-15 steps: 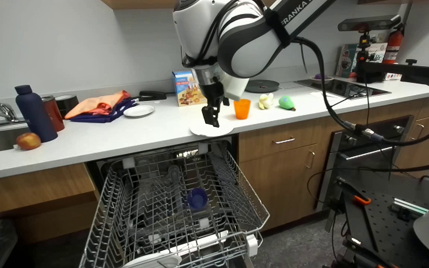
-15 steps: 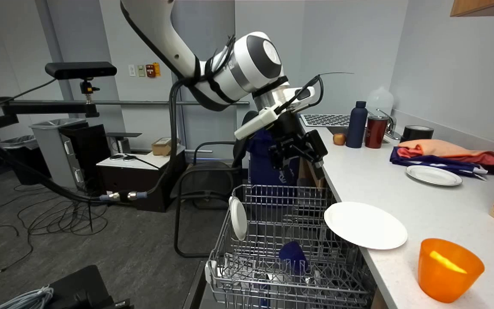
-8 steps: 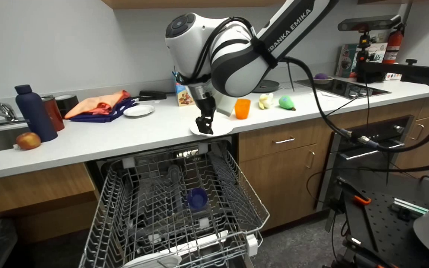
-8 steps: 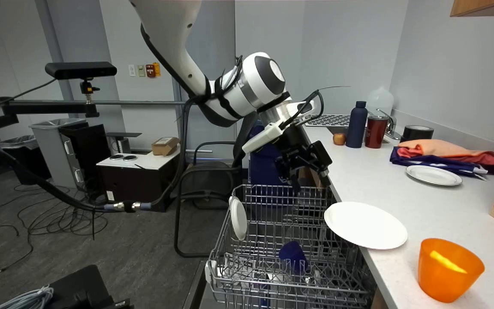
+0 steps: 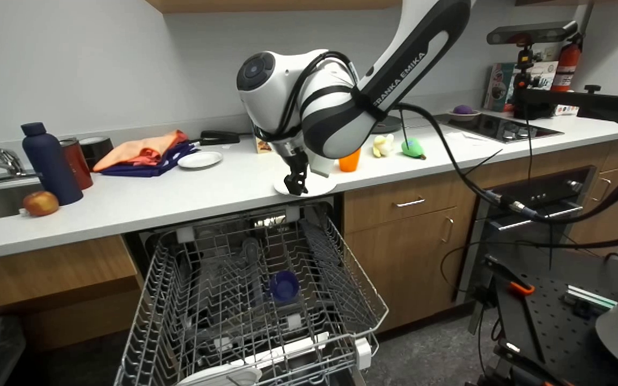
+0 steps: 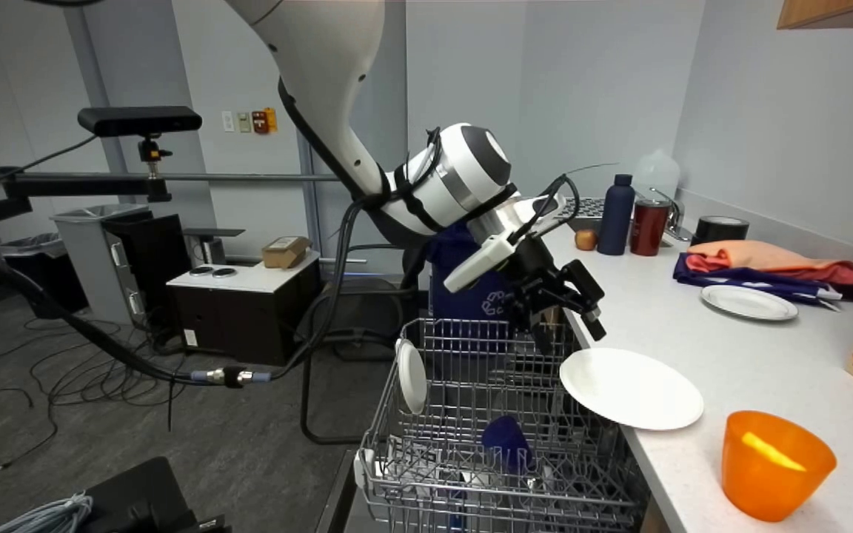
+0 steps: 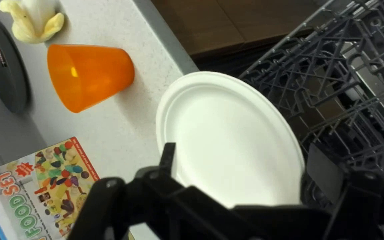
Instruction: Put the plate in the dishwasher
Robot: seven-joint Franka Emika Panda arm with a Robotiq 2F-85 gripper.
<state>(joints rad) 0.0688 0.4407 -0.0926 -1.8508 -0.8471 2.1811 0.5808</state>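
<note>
The white plate (image 5: 319, 185) lies on the counter by its front edge, partly overhanging the dishwasher; it also shows in an exterior view (image 6: 630, 389) and fills the middle of the wrist view (image 7: 228, 133). The dishwasher (image 5: 325, 249) is open with its wire rack pulled out below the counter; the rack also shows in the wrist view (image 7: 328, 60). My gripper (image 6: 569, 334) is open and empty, just past the plate's sink-side end. In the wrist view, my gripper (image 7: 247, 166) has one finger overlapping the plate's edge and the other beside it over the rack. Contact cannot be told.
An orange cup (image 7: 92, 76) stands close to the plate. A food-set box (image 7: 55, 186) stands behind it. The rack holds a blue cup (image 5: 284, 287) and a white dish (image 6: 412, 376) standing on edge. A smaller white dish (image 6: 748, 303) lies beside folded cloths (image 6: 774, 263).
The arm has come down. My gripper has lowered and moved closer to the plate and counter edge. The plate and rack have not moved.
</note>
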